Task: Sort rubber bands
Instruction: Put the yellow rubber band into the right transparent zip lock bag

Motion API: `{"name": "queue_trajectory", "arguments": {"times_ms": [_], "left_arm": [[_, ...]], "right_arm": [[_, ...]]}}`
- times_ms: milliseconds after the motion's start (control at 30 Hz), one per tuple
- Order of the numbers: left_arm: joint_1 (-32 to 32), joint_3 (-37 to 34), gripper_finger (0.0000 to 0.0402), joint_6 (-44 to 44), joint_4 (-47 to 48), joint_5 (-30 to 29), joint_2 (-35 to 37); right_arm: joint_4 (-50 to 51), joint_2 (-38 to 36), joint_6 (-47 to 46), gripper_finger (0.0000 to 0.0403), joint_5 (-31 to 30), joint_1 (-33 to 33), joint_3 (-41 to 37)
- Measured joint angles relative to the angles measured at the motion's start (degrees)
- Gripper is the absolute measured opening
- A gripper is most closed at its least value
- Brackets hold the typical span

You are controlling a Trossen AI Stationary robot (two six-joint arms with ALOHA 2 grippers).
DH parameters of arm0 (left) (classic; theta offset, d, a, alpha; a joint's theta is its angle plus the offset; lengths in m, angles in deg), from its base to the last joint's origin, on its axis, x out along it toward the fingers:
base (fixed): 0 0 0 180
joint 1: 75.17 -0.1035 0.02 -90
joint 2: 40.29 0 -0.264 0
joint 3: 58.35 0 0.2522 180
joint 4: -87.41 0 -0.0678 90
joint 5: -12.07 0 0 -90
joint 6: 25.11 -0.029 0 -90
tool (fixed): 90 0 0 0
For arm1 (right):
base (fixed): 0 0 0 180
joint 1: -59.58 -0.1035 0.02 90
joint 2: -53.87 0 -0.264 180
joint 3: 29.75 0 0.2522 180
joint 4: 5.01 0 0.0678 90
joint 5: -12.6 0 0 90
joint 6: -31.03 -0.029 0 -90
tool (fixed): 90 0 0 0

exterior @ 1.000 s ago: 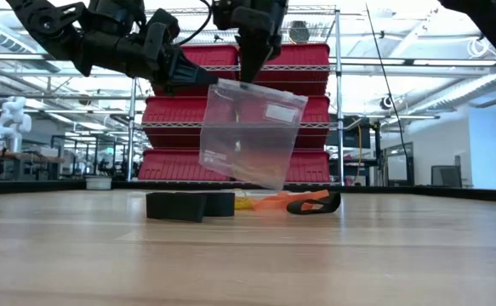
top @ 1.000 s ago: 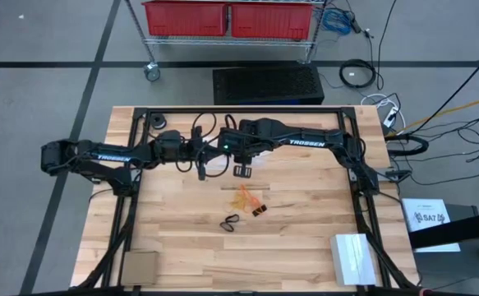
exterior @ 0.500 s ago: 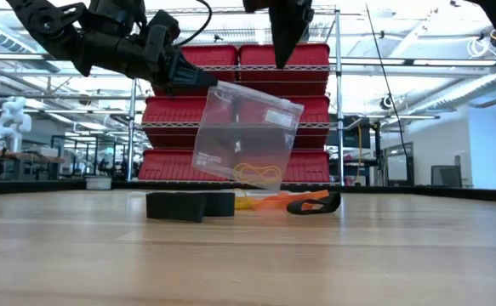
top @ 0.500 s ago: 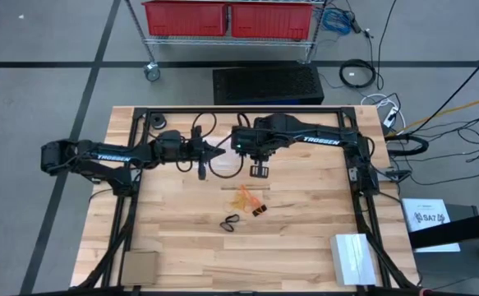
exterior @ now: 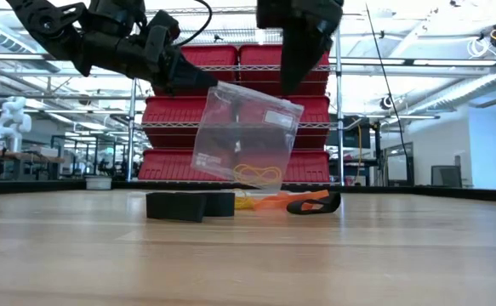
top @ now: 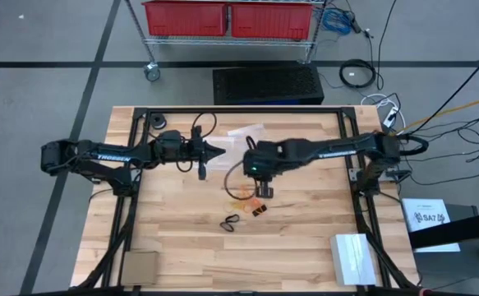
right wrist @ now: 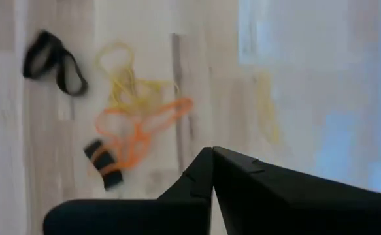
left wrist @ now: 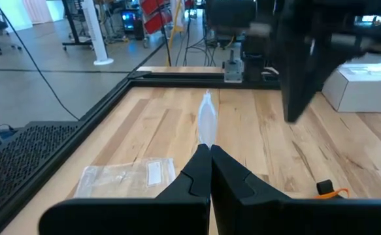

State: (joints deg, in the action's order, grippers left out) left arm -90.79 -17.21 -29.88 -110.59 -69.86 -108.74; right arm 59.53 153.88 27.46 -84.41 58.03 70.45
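A clear plastic bag (exterior: pixel 246 136) hangs above the table with my left gripper (exterior: pixel 198 82) shut on it. A pale yellow rubber band (exterior: pixel 257 174) lies in the bag's bottom. On the wood below lie loose rubber bands: yellow (right wrist: pixel 121 78), orange (right wrist: pixel 144 127) and black (right wrist: pixel 53 62), and one more black (right wrist: pixel 102 163). My right gripper (top: pixel 264 191) hovers shut above this pile, beside the bag, with nothing between its fingers. My left gripper pinches the bag's top edge (left wrist: pixel 206 138) between its two fingers, at the corner (exterior: pixel 212 85) toward the table's left. The fingers come level from the table's left side. The bag hangs tilted below them, clear of the table.
A second clear bag (top: pixel 246 131) lies flat on the wood beyond the grippers. A brown pad (top: pixel 140 266) sits at the near left corner and a white box (top: pixel 354 258) at the near right. Black frame rails (top: pixel 129 205) run along the table's sides.
My right gripper has left the bag's top, gone toward the table's near and right edges and sunk over the loose bands, shutting on the way. A yellow band has dropped to the bag's bottom. The bag has tipped, its free corner lower than before.
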Motion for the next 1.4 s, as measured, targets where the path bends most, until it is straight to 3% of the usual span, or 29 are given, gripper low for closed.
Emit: {"name": "queue_trajectory", "arguments": {"times_ms": [167, 333, 600, 733, 900, 1133, 1400], "left_arm": [[-0.16, 0.02, 0.0002, -0.01, -0.19, -0.55, 0.00], [-1.46, 0.02, 0.0002, 0.00, 0.06, -1.03, 0.00], [-2.38, 0.02, 0.0002, 0.00, 1.49, -1.07, 0.00], [-2.38, 0.02, 0.0002, 0.02, 1.55, -1.07, 0.00], [-2.38, 0.02, 0.0002, 0.02, 1.92, -1.07, 0.00], [-2.38, 0.02, 0.0002, 0.02, 1.92, -1.07, 0.00], [-2.38, 0.02, 0.0002, 0.02, 1.86, -1.05, 0.00]], "right_arm": [[-22.92, -5.08, -5.74, 0.0000, 1.42, -1.52, -16.16], [-40.55, -1.07, -12.64, 0.0024, 3.10, -2.89, -23.82], [-42.29, 8.94, -14.82, 0.0124, 4.56, -3.86, -19.24], [-40.42, 10.95, -14.47, 0.0139, 4.15, -3.35, -17.19], [-39.09, 13.41, -15.83, 0.0108, 4.00, -2.81, -16.72], [-39.10, 12.24, -14.78, 0.0011, 2.82, -2.57, -16.66], [-30.57, 7.28, -12.26, 0.0002, 2.75, -3.43, -10.27]]}}
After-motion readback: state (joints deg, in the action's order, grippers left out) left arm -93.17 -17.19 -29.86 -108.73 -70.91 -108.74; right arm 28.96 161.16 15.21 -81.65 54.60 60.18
